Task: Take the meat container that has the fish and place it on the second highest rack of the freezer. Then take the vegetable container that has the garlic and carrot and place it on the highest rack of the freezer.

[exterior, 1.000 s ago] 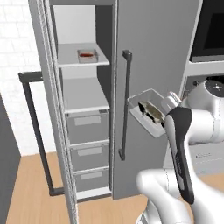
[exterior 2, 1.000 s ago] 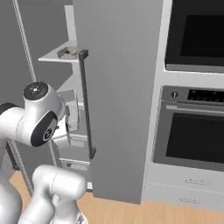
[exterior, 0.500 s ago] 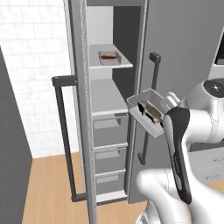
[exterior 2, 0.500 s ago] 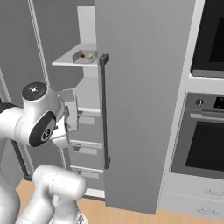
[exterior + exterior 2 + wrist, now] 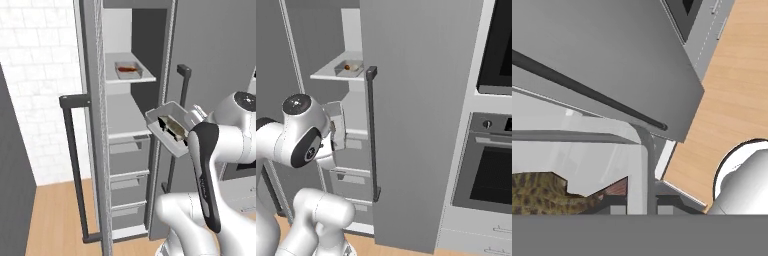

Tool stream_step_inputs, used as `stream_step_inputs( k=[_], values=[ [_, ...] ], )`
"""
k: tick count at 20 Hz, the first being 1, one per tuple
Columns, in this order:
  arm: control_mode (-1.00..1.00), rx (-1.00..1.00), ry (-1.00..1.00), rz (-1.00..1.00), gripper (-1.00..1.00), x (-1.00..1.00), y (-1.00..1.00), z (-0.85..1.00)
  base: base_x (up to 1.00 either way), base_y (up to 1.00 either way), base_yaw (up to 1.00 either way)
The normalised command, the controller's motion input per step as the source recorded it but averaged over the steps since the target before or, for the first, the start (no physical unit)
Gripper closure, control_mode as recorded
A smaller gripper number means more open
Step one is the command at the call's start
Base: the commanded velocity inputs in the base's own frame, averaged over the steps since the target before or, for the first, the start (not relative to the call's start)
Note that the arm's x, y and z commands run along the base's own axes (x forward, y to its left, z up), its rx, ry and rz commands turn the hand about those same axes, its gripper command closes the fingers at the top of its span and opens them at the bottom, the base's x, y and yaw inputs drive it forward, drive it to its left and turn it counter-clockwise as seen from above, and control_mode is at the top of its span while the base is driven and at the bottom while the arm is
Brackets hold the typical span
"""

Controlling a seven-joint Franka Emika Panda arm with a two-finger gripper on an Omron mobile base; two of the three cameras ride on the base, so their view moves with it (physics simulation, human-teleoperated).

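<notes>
arm: raised and bent, elbow high, forearm reaching toward the open freezer
gripper (image 5: 186,131): closed on the fish container's (image 5: 167,127) rim, holding it tilted

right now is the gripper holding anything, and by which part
Yes: the gripper holds the fish container, clamped on its rim wall at one edge.

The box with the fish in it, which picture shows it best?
The left base view. There the fish container is seen whole, tilted, held up by the hand beside the open freezer. The right base view shows just its pale side behind the arm. The hand view shows its rim and a bit of scaly fish up close.
</notes>
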Motion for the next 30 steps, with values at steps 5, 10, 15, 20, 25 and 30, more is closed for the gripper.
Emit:
stream_step_inputs(
  k=[5, 10, 15, 20, 25, 30],
  values=[
    [1.00, 0.00, 0.00, 0.00, 1.00, 0.00, 0.00, 0.00, 0.30, 0.33, 0.00],
    [1.00, 0.00, 0.00, 0.00, 1.00, 0.00, 0.00, 0.00, 0.12, 0.39, 0.00],
    [-1.00, 0.00, 0.00, 0.00, 1.00, 0.04, 0.00, -0.01, 0.11, 0.10, 0.00],
    [-1.00, -0.01, -0.06, -0.01, 1.00, 0.02, 0.02, -0.20, 0.00, 0.00, 0.00],
    [-1.00, -0.03, -0.01, -0.06, 1.00, -0.01, 0.20, -0.32, 0.00, 0.00, 0.00],
    [-1.00, 0.00, 0.00, -0.11, 1.00, 0.02, 0.16, -0.31, 0.00, 0.00, 0.00]
  ],
)
